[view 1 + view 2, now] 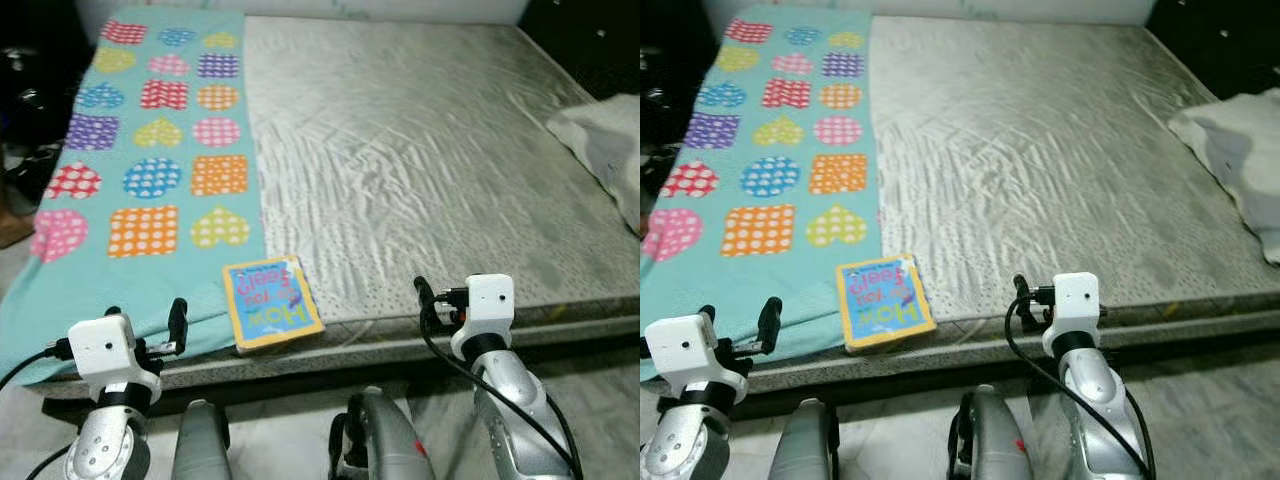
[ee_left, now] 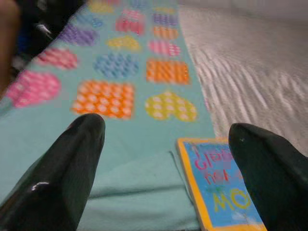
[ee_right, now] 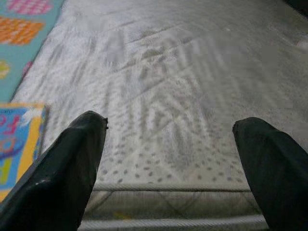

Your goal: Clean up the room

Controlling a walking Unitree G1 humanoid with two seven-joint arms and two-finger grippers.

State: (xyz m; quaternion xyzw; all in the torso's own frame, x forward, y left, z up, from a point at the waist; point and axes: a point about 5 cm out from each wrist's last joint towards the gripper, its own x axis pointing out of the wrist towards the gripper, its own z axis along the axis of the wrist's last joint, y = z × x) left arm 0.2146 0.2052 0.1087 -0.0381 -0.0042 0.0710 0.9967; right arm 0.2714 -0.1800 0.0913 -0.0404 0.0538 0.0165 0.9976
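From the left eye view, a bed point(image 1: 430, 150) with a grey, wrinkled mattress fills the scene, and a teal blanket point(image 1: 150, 150) patterned with dotted hearts, circles and squares covers its left side. A children's book point(image 1: 271, 302) with a yellow border and blue cover lies flat at the near edge of the bed, partly on the blanket's corner. The left pincer point(image 1: 175, 325) hovers at the bed edge just left of the book; the right pincer point(image 1: 425, 295) sits at the edge well to the book's right. A white pillow point(image 1: 605, 150) rests at the far right.

In the left wrist view, the left pincer's fingers point(image 2: 72, 163) are spread wide apart, with the book just beside one of them, untouched.

In the right wrist view, the right pincer's fingers point(image 3: 72, 163) are likewise spread over the bare mattress, holding nothing.
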